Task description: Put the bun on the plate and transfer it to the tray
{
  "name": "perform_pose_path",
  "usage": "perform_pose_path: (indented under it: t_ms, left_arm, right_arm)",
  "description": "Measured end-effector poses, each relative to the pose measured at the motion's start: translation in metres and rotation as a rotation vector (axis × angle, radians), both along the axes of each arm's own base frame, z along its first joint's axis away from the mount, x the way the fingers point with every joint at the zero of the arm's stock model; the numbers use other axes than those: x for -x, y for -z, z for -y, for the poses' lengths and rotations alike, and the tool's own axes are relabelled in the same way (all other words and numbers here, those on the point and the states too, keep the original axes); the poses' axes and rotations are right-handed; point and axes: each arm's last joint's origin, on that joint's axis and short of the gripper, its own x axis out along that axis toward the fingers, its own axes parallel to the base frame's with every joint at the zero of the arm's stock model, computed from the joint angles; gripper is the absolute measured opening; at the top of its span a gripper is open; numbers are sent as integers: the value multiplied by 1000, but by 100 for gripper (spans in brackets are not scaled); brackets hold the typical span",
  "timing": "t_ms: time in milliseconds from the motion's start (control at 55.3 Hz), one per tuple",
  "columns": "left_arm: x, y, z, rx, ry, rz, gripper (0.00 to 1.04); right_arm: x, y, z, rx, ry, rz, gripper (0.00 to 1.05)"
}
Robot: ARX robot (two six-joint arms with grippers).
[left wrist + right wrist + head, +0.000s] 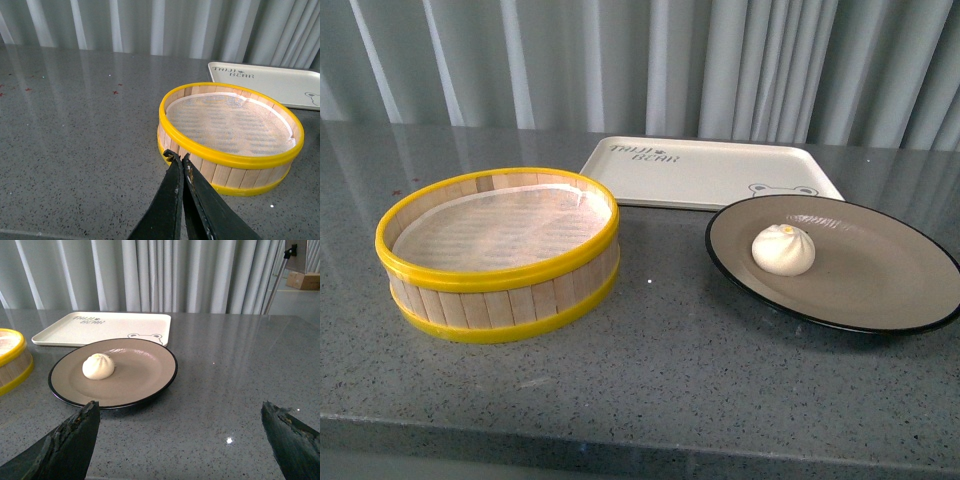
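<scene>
Bun [783, 250] already on plate [880, 300]; plate not yet on tray [700, 175]. Left tool [179, 159] pressed together, right tool [179, 407] spread, both empty.

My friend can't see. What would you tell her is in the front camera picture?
A small white bun sits on a big round black-rimmed plate, on the right of a grey table. Just behind the plate lies a cream tray with a bear face, and on the left stands a yellow-rimmed steamer basket with only a white liner inside.
</scene>
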Motion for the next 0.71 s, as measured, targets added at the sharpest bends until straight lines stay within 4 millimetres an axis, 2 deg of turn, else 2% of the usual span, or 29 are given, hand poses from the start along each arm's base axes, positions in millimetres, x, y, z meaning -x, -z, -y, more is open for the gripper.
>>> perform_pose_path:
  t_ms: [72, 705]
  left_arm:
    - [5, 5, 0, 0, 0, -19, 4]
    - [31, -8, 0, 0, 0, 23, 4]
  right_arm:
    - [0, 0, 0, 0, 0, 0, 96]
    - [0, 0, 0, 0, 0, 0, 96]
